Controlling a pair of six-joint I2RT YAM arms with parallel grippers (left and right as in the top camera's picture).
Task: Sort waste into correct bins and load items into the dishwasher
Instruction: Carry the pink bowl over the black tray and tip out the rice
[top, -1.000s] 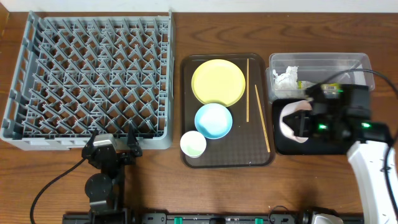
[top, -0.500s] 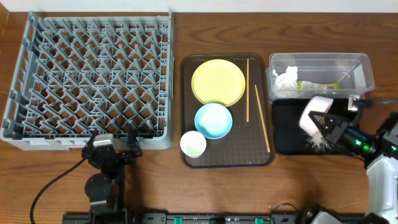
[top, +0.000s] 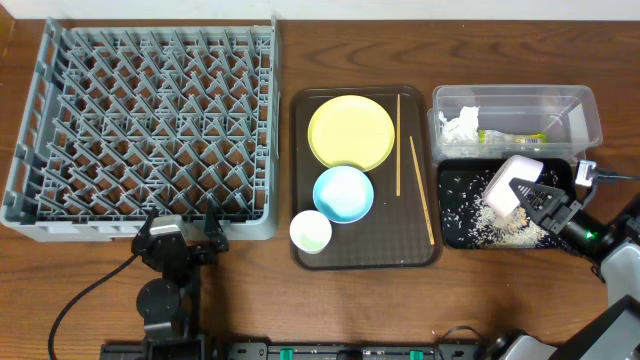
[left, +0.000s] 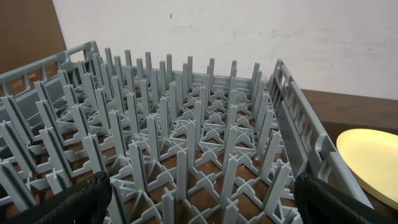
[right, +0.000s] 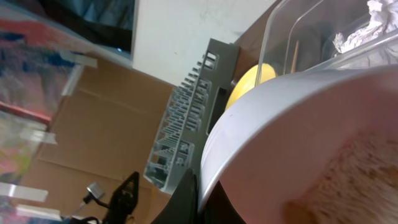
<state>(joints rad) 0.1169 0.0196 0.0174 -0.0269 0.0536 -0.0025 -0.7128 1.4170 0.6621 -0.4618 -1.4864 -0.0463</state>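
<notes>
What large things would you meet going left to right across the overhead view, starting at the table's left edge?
Grey dish rack → brown serving tray → clear container. The black tray sits below the container in the picture, across the same span, so it is left out.

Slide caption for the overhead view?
Right end effector holds the white bowl tilted over the black tray, rice scraps scattered in it.

We see a wooden table (top: 290, 60). A grey rack (top: 150, 120) sits on its left, a brown tray (top: 375, 245) in the middle, a clear box (top: 590, 110) and black tray (top: 448, 235) right.
</notes>
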